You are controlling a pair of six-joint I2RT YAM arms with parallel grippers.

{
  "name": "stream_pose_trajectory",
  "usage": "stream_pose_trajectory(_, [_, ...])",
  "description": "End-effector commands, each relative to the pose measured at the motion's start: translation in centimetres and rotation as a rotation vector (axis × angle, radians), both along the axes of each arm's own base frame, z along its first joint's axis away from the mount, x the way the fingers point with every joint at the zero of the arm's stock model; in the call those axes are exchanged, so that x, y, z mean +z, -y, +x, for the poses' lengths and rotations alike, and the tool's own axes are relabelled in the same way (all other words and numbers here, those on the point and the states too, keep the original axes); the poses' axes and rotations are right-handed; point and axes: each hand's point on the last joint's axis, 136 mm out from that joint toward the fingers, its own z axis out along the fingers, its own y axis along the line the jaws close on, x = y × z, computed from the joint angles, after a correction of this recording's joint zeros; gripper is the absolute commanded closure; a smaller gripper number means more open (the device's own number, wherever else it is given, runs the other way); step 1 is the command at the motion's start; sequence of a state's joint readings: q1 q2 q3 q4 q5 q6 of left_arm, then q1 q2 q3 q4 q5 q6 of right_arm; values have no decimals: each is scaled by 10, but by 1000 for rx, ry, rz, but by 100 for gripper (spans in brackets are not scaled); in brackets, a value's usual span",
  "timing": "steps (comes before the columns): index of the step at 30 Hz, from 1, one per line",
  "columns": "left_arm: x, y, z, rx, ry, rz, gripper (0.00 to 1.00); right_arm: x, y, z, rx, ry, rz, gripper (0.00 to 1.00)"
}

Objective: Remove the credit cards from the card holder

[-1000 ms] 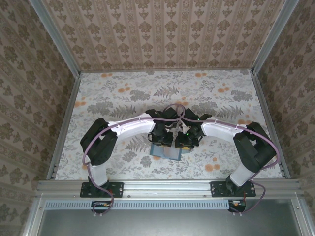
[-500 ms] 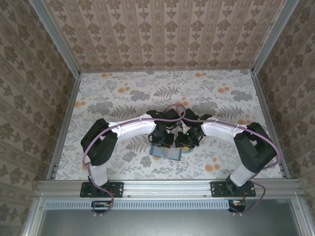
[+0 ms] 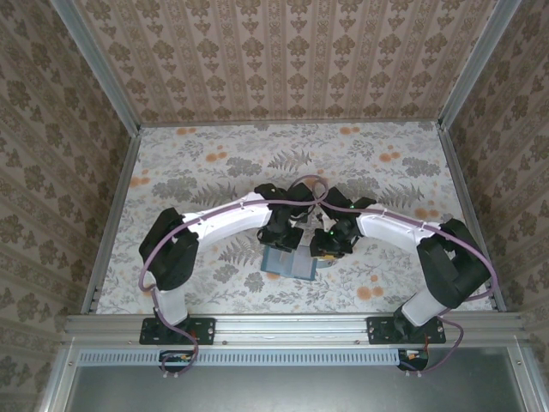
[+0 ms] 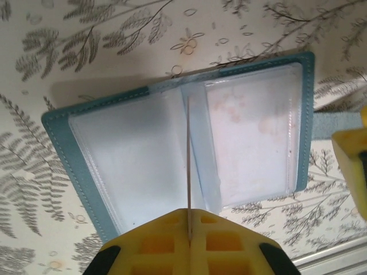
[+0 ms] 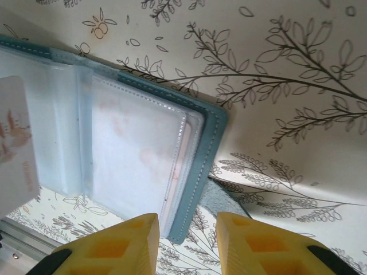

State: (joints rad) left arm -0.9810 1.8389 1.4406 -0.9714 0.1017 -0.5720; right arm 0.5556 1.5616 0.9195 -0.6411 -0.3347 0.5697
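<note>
The teal card holder (image 4: 60,149) lies open and flat on the floral table, its clear sleeves facing up. My left gripper (image 4: 188,220) is shut on a thin pale credit card (image 4: 188,154), seen edge-on and standing upright over the holder's fold. The right wrist view shows that card's pinkish face (image 5: 14,143) at the far left. Another pale pinkish card (image 5: 137,149) shows through the right sleeve. My right gripper (image 5: 188,235) is open, its jaws straddling the holder's right edge (image 5: 200,166) without touching it. From the top view both grippers (image 3: 281,243) (image 3: 326,249) meet over the holder (image 3: 287,266).
A grey-blue strap (image 5: 221,200) sticks out from under the holder's right edge. The metal rail (image 4: 338,260) at the table's near side runs close in front of the holder. Patterned walls enclose the table (image 3: 214,172) on three sides.
My left gripper has shut on the card and risen slightly. The right gripper's jaws have kept the same gap.
</note>
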Motion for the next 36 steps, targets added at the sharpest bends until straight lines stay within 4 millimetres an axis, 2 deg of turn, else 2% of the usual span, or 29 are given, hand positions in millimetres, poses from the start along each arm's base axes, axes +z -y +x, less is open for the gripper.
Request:
stream_pose_trajectory(1, [19,-8,1,-204,51,23,100,12,11,4,5,26,-28,67])
stream_pose_trajectory(6, [23,-7,6,-452,91,26,100,22,27,8,-17,55,-47,67])
stream_pose_trajectory(13, [39,-5,21,-795,213,-2,100,27,44,5,-33,69,-81,67])
stream_pose_trajectory(17, [54,-10,40,-907,266,-41,100,29,50,1,-46,74,-87,67])
stream_pose_trajectory(21, [70,-11,51,-1060,317,-69,100,27,53,-2,-47,64,-96,67])
stream_pose_trajectory(22, [72,-12,53,-1099,327,-63,100,34,53,-1,-49,88,-86,67])
stream_pose_trajectory(24, [75,-14,60,-1168,342,-38,100,36,55,-2,-51,90,-87,67])
stream_pose_trajectory(30, [84,-15,88,-1271,389,-14,100,39,57,-3,-58,94,-86,67])
stream_pose_trajectory(36, [80,-9,114,-1347,389,44,100,39,62,-8,-64,92,-95,67])
